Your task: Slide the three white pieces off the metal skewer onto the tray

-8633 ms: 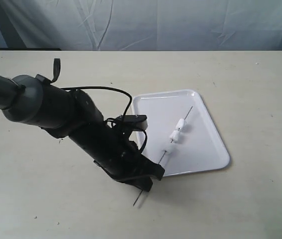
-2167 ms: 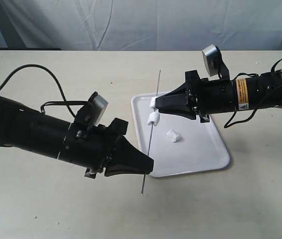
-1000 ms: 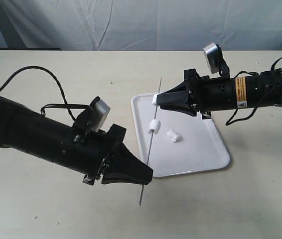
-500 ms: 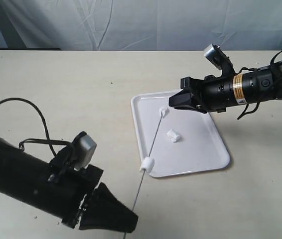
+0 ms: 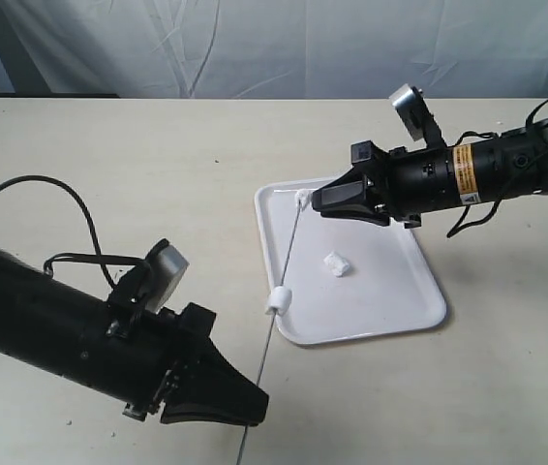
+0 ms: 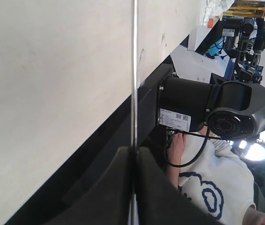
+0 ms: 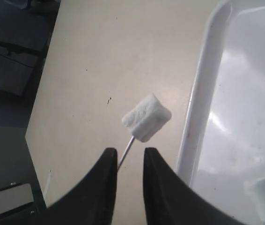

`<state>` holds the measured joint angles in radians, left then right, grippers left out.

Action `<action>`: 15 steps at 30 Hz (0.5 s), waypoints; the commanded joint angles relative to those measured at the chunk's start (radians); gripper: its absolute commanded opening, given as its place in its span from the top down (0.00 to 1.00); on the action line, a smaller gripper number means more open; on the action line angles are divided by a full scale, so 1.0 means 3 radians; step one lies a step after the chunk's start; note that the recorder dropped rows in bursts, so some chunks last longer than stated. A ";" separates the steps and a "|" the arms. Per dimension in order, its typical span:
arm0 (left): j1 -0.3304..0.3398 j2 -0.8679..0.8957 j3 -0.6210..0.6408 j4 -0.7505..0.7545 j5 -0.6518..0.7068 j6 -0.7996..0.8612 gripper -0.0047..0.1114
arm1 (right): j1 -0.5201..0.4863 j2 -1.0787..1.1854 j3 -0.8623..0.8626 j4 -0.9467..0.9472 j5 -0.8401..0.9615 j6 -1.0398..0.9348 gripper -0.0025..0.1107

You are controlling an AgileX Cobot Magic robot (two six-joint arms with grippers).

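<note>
My left gripper is shut on the near end of the metal skewer, low at the front left; the left wrist view shows the skewer pinched between the closed jaws of the left gripper. One white piece sits midway on the rod, over the tray's near-left rim. A second white piece caps the far tip. My right gripper is open a little, just to the right of that second piece. The third white piece lies on the tray.
The tray's left rim runs close beside the right gripper. A grey cloth hangs behind the beige table. Beyond the table edge, the left wrist view shows a black robot base and a person in a white sweater.
Over the last second the left gripper dropped toward the near table edge, drawing the skewer back through the right fingers. In the last half second the skewer's tip and both pieces shifted slightly away.
</note>
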<state>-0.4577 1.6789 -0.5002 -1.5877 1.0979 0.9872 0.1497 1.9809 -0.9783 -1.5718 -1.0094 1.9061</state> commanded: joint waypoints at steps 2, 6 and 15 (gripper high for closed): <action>-0.0015 -0.0024 -0.0021 -0.0054 0.0022 0.0008 0.96 | 0.0144 0.0001 -0.0019 0.0112 -0.0049 0.0048 0.80; -0.0015 -0.0024 -0.0021 -0.0053 0.0052 0.0013 0.96 | 0.0267 0.0001 -0.0019 0.0192 0.0069 0.0048 0.80; -0.0015 -0.0024 -0.0021 -0.0039 0.0234 0.0055 0.96 | 0.0334 0.0001 -0.0079 0.0558 0.0842 -0.0088 0.80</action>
<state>-0.4577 1.6789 -0.5002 -1.5955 1.1459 0.9931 0.2484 1.9824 -0.9822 -1.4424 -0.8141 1.9068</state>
